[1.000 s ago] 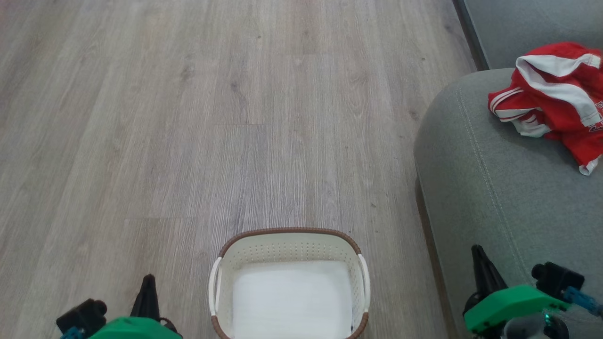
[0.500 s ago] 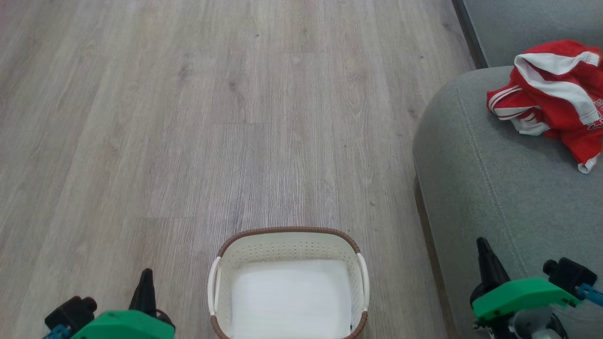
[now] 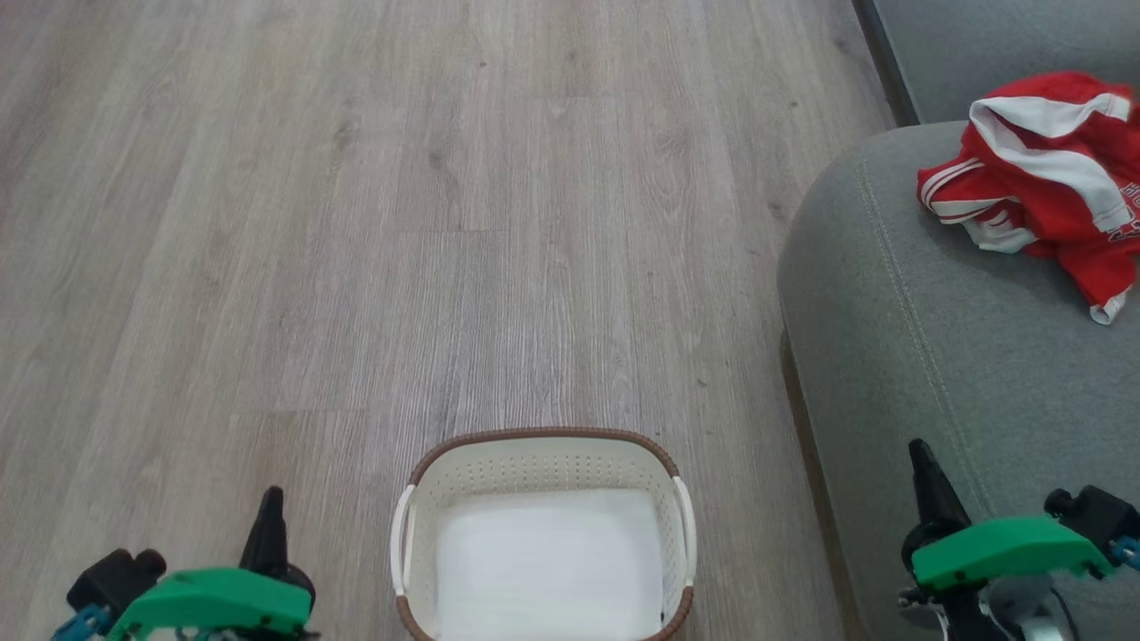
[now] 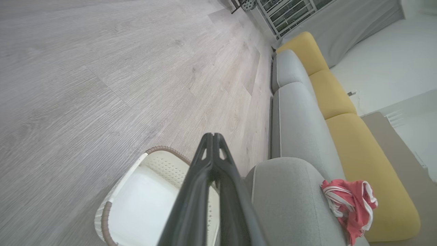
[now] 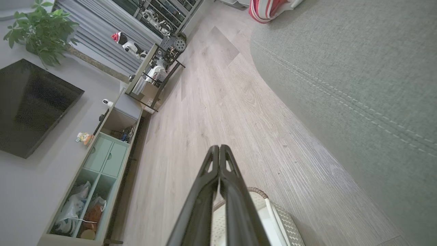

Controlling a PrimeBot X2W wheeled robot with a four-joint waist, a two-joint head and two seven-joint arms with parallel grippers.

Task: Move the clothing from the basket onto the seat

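Note:
The cream basket (image 3: 543, 456) with a brown rim stands on the floor at the bottom centre, showing just its white liner inside. Red and white clothing (image 3: 1042, 178) lies crumpled on the grey-green seat (image 3: 935, 338) at the right. My left gripper (image 3: 270, 503) is shut and empty, left of the basket. Over the seat's near edge my right gripper (image 3: 919, 456) is shut and empty too. In the left wrist view, the shut left gripper (image 4: 213, 135) points over the basket (image 4: 112, 218), with the clothing (image 4: 351, 205) on the seat (image 4: 290, 201). The right wrist view has the right gripper (image 5: 219, 147) above the basket (image 5: 283, 222).
Bare wooden floor (image 3: 401, 223) spreads ahead and to the left. The sofa has yellow back cushions (image 4: 358, 153). A low cabinet (image 5: 102, 164), a dark screen (image 5: 30, 106), a plant (image 5: 44, 34) and shelving (image 5: 157, 65) stand along the far wall.
Both grippers have drifted outward in the head view, the left one to the left, the right one to the right and slightly up. Basket and clothing lie as before.

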